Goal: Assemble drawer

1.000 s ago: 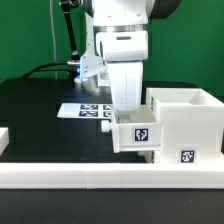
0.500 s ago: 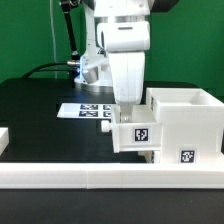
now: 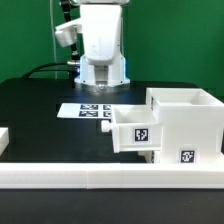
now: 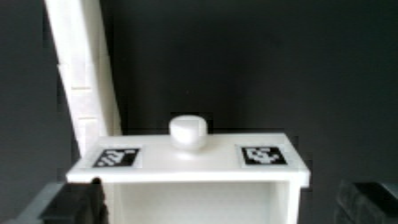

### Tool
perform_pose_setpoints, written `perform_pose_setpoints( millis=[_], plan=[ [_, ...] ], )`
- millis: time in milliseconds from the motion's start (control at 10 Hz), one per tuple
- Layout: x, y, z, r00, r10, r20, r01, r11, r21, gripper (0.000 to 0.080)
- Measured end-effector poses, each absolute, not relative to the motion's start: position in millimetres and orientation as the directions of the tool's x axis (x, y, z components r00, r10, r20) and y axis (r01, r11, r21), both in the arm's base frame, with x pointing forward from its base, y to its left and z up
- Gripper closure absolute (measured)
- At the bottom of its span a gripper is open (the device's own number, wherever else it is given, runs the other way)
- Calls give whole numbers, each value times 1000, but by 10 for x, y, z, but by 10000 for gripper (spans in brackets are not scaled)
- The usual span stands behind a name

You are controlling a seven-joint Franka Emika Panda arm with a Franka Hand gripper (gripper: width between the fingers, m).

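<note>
Drawer tray (image 3: 135,130) sits partway in case (image 3: 185,125); gripper (image 4: 196,203) hangs above it, fingers apart and empty: push squarely on knob (image 4: 189,133).

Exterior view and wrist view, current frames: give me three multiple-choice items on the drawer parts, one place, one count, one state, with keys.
1. In the exterior view, where does the small tray sit?
A. Against the case, on the exterior view's left of it
B. On top of the case
C. On the marker board

2. In the wrist view, how many tags are on the tray face that carries the knob?
A. One
B. Two
C. Four

3. What are the jaws doing?
A. Shut on the tray
B. Holding the case
C. Holding nothing, above the parts

Key:
1 A: the tray juts from the case's side.
2 B: one tag sits on each side of the knob.
3 C: the arm hangs above the table, with no part between the jaws.
</note>
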State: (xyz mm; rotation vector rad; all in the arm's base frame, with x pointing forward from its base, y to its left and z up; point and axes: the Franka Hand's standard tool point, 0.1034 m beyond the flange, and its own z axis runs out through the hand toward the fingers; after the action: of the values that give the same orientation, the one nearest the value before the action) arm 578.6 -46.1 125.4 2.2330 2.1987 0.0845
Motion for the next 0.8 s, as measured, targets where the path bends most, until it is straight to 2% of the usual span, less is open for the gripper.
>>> perform_pose_setpoints(
  millis=[400, 800],
  plan=[
    [5832, -628, 844, 18, 997, 69, 1000, -19, 13, 150],
    [5894, -514, 650, 46, 995, 88, 999, -47, 4, 150]
  ],
)
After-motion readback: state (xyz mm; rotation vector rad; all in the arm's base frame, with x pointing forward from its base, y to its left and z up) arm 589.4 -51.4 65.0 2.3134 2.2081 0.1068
